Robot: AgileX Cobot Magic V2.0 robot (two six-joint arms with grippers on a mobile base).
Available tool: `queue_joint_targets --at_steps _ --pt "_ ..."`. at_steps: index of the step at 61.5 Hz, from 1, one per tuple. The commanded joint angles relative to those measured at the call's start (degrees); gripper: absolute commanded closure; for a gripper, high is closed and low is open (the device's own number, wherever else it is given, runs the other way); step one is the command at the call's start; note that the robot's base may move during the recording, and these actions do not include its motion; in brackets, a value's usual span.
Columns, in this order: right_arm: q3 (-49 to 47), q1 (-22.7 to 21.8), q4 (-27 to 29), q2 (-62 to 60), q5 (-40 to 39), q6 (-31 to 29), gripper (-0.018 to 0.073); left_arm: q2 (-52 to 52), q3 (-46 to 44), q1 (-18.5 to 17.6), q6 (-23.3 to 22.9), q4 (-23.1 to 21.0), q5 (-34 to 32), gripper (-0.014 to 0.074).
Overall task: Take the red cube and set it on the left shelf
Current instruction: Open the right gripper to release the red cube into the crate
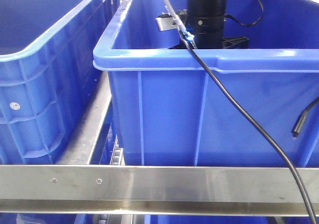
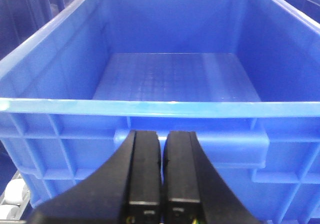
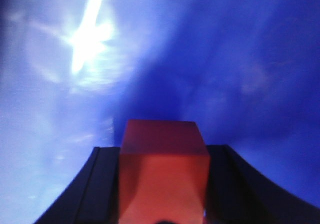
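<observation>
The red cube (image 3: 162, 179) sits clamped between the black fingers of my right gripper (image 3: 164, 151), which is shut on it, close over a blurred blue plastic surface. In the front view my right arm (image 1: 207, 14) reaches down into a large blue crate (image 1: 199, 114) on the right of the rack, whose steel front rail runs along the bottom. The crate wall hides the cube and the fingers there. My left gripper (image 2: 163, 134) is shut on nothing, just in front of the near rim of an empty blue crate (image 2: 170, 77).
A second blue crate (image 1: 40, 84) stands to the left on the same rack, with a steel side rail (image 1: 87, 129) between the two. A black cable (image 1: 249, 129) drapes over the crate's front wall from the arm.
</observation>
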Motion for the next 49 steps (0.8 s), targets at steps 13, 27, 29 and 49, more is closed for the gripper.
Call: queue_joint_targets --at_steps 13,27,29,49 --pt "-1.8 -0.3 -1.9 -3.6 -0.1 -0.1 -0.0025 -0.8 1.3 -0.1 0.0 -0.4 -5.1 0.0495" --pt "-1.8 -0.3 -2.2 -5.2 -1.2 -0.1 -0.0046 -0.8 1.3 -0.1 0.0 -0.4 -5.1 0.0495" --pt "-1.8 -0.3 -2.3 -6.0 -1.7 -0.1 -0.0046 -0.8 1.3 -0.1 0.0 -0.4 -5.1 0.0495" --pt "3.1 -0.3 -7.8 -16.3 -3.2 -0.3 -0.004 -0.8 1.3 -0.1 0.0 -0.4 -5.1 0.0495"
